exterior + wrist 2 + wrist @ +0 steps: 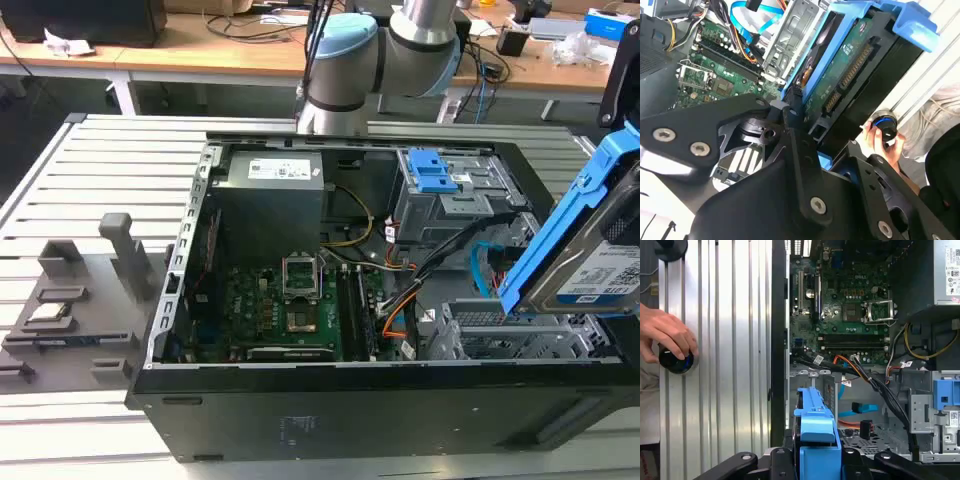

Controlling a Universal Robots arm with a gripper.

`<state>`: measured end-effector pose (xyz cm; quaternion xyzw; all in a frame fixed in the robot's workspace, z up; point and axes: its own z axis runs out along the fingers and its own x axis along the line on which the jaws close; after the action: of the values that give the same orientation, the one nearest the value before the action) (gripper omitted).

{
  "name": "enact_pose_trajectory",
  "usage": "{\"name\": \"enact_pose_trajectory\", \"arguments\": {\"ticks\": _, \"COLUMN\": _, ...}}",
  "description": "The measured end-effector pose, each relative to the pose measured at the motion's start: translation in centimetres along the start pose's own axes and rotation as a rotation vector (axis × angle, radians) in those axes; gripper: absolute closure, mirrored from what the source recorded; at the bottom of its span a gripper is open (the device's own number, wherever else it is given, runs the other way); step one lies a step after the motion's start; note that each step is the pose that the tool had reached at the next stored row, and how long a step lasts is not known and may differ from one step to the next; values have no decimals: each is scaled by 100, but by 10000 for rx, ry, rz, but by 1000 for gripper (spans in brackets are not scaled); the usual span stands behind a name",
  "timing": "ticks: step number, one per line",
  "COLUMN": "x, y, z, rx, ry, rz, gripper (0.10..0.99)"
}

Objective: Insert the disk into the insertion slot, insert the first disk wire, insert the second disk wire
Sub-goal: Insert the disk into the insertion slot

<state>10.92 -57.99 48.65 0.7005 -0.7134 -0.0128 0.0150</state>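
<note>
- The claw (820, 461) is gripping the disk (585, 250) by its blue carrier frame and holding it tilted in the air.
- In the exterior view, the disk is hanging just above the insertion slot (500, 335), outside the bay, at the end of the open computer case (300, 410) on the exterior view's right.
- The second disk wire (481, 268) is curving inside the case, just beside the slot.
- A person's hand (665, 332) is resting on a black knob (676, 361) on the slatted table (100, 170).

The tower case (350, 420) lay open on the slatted table (100, 165), motherboard (290, 300) and grey power supply (275, 200) inside, plus that taller cage (440, 205) with blue tabs. Fixture tray (80, 315) sat beside it.
</note>
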Motion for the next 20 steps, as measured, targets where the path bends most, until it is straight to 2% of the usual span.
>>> {"name": "enact_pose_trajectory", "arguments": {"ticks": 2, "x": -1, "y": 6, "z": 105, "rx": -1, "ry": 0, "rz": -1, "gripper": 725}}
{"name": "enact_pose_trajectory", "arguments": {"ticks": 4, "x": -2, "y": 40, "z": 122, "rx": 0, "ry": -35, "rz": -1, "gripper": 725}}
{"name": "enact_pose_trajectory", "arguments": {"ticks": 5, "x": -3, "y": 63, "z": 129, "rx": -2, "ry": -95, "rz": 1, "gripper": 725}}
{"name": "enact_pose_trajectory", "arguments": {"ticks": 9, "x": -20, "y": 72, "z": 185, "rx": -2, "ry": -121, "rz": 276, "gripper": 725}}
{"name": "enact_pose_trajectory", "arguments": {"ticks": 12, "x": -57, "y": 95, "z": 313, "rx": -2, "ry": -123, "rz": 359, "gripper": 725}}
{"name": "enact_pose_trajectory", "arguments": {"ticks": 15, "x": -95, "y": 95, "z": 382, "rx": -2, "ry": -127, "rz": 368, "gripper": 725}}
{"name": "enact_pose_trajectory", "arguments": {"ticks": 16, "x": -120, "y": 94, "z": 406, "rx": -2, "ry": -144, "rz": 367, "gripper": 725}}
{"name": "enact_pose_trajectory", "arguments": {"ticks": 20, "x": -147, "y": 93, "z": 451, "rx": -9, "ry": -328, "rz": 360, "gripper": 725}}
